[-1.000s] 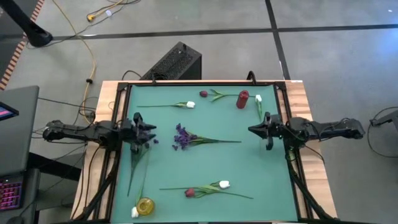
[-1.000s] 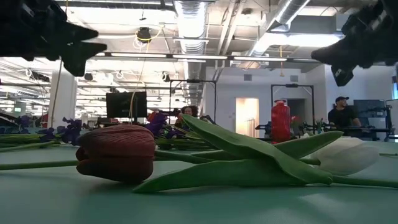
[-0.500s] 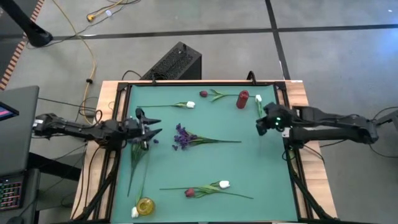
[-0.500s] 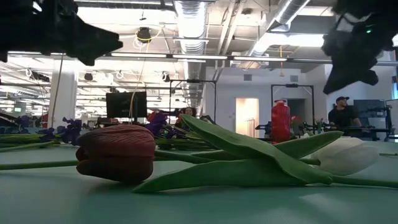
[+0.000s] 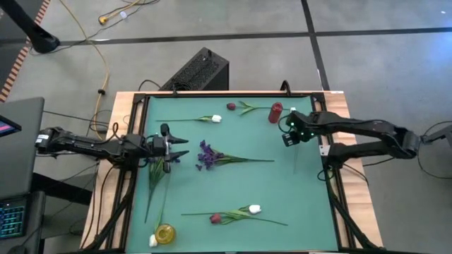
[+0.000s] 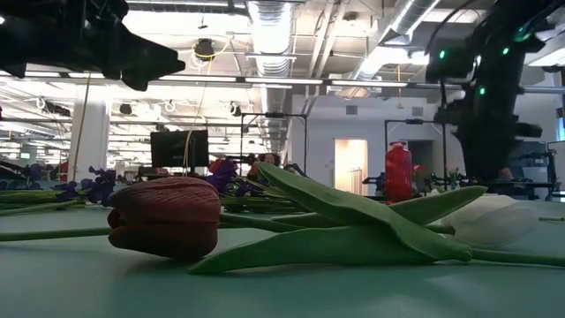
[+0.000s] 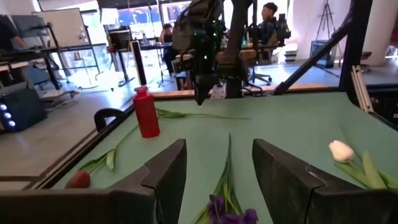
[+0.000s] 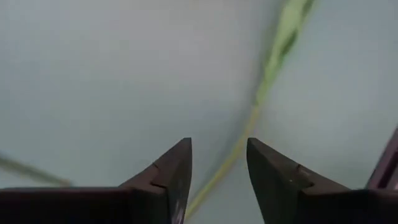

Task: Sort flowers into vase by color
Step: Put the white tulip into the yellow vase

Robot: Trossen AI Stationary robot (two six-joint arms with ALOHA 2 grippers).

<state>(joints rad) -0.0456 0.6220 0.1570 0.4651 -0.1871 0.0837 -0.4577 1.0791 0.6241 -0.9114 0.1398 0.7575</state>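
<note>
The right end effector [image 5: 288, 134], fingers apart, hangs over a green stem [image 8: 268, 81] beside the red vase [image 5: 275, 112]. The left end effector [image 5: 180, 147], fingers apart, faces the purple sprig [image 5: 207, 154].

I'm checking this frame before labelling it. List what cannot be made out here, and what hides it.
- High view: part of the stem of the white tulip by the red bottle-shaped vase is covered by the right gripper.
- Right wrist view: the thin green stem between the open fingers is blurred and cut off by the edges; no flower head shows.
- Low view: the purple sprig is far off, partly behind the dark red tulip bud.
</note>
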